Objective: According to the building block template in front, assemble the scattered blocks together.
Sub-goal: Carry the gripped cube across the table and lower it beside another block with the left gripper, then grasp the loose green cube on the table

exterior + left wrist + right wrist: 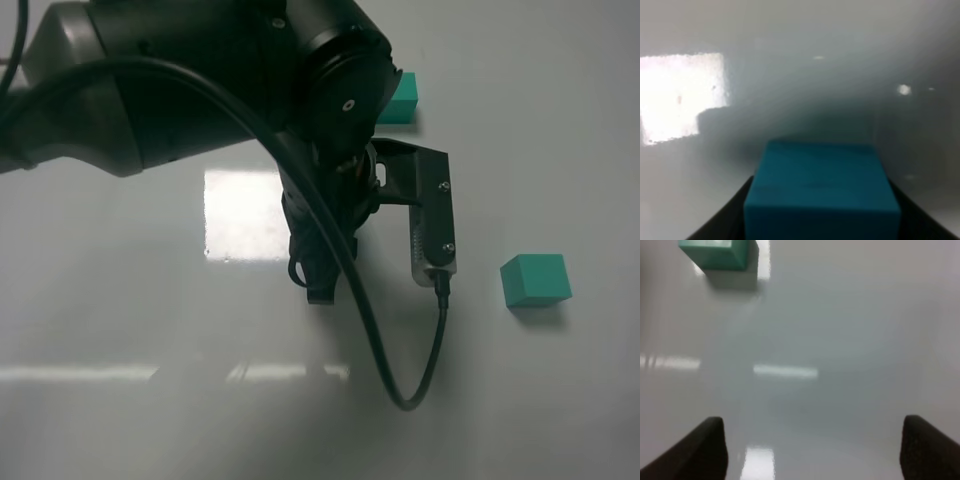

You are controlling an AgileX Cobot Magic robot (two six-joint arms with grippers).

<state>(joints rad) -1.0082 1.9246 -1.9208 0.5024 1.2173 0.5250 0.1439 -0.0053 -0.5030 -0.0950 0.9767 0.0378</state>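
Observation:
In the left wrist view my left gripper [822, 225] is shut on the blue-teal cube [822, 185], with dark fingers against both its sides. In the exterior high view the left arm covers the middle of the table, its gripper [318, 290] points down and the blue-teal cube is hidden under it. The loose sea-green cube [536, 280] sits on the table to the right, apart from the gripper; it also shows in the right wrist view [717, 252]. Only the sea-green end of the template [402, 98] shows at the back behind the arm. My right gripper [815, 455] is open and empty.
The white table [560, 400] is glossy, with a bright window reflection [245, 215] left of the left gripper. A black cable [400, 370] loops down from the left arm's wrist camera bracket [432, 220].

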